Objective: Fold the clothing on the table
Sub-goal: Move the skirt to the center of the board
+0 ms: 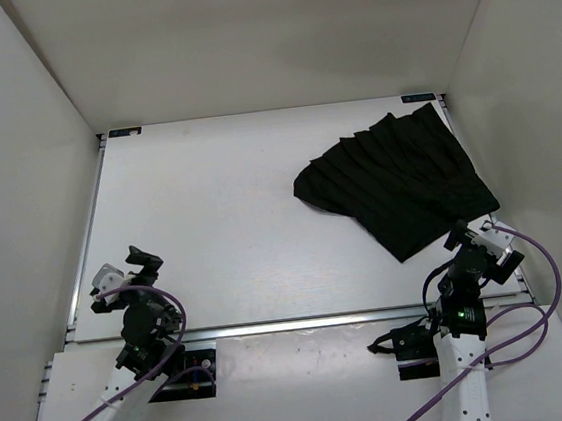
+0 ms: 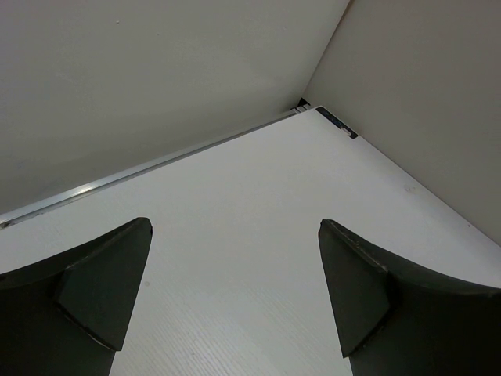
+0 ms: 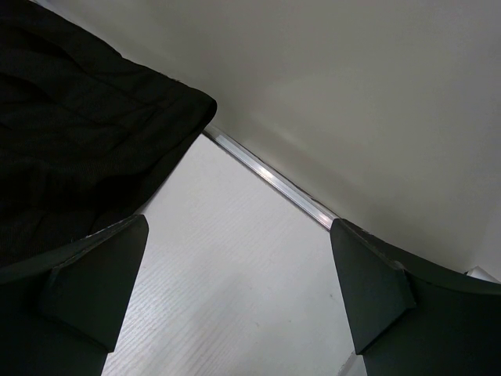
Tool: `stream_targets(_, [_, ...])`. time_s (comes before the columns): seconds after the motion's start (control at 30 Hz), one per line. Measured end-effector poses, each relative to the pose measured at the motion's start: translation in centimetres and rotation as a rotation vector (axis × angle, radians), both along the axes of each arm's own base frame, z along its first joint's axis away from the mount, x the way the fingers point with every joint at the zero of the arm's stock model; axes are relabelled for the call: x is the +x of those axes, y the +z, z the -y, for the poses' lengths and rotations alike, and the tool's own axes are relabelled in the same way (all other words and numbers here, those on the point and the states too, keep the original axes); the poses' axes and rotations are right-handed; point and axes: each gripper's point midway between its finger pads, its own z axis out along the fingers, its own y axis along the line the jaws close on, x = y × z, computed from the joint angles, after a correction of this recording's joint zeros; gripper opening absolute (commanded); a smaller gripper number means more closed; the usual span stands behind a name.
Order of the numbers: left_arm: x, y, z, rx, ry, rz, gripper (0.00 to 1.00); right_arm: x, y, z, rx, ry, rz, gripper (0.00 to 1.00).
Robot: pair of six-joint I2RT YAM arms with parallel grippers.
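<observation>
The clothing (image 1: 398, 178) is a black pleated skirt lying spread in a fan shape on the far right part of the white table (image 1: 212, 228). One of its corners (image 3: 78, 133) fills the upper left of the right wrist view. My right gripper (image 1: 473, 238) hovers open just off the skirt's near right corner, with bare tabletop between its fingers (image 3: 368, 290). At the near left edge of the table, my left gripper (image 1: 126, 269) is open and holds nothing, far from the skirt. Its fingers (image 2: 102, 282) frame only white tabletop.
White enclosure walls (image 1: 262, 31) rise on three sides of the table. A metal rail (image 3: 266, 176) runs along the right edge close to my right gripper, and another rail (image 2: 141, 168) lines the left edge. A blue-black mark (image 2: 337, 123) sits at the far left corner.
</observation>
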Motion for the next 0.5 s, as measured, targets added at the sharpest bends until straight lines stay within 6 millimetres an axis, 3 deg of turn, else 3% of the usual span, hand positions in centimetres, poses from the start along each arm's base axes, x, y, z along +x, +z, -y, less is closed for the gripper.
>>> stream_targets(0.5, [-0.01, 0.00, -0.02, 0.000, 0.001, 0.000, 0.99, 0.01, 0.01, 0.00, 0.000, 0.000, 0.000, 0.99])
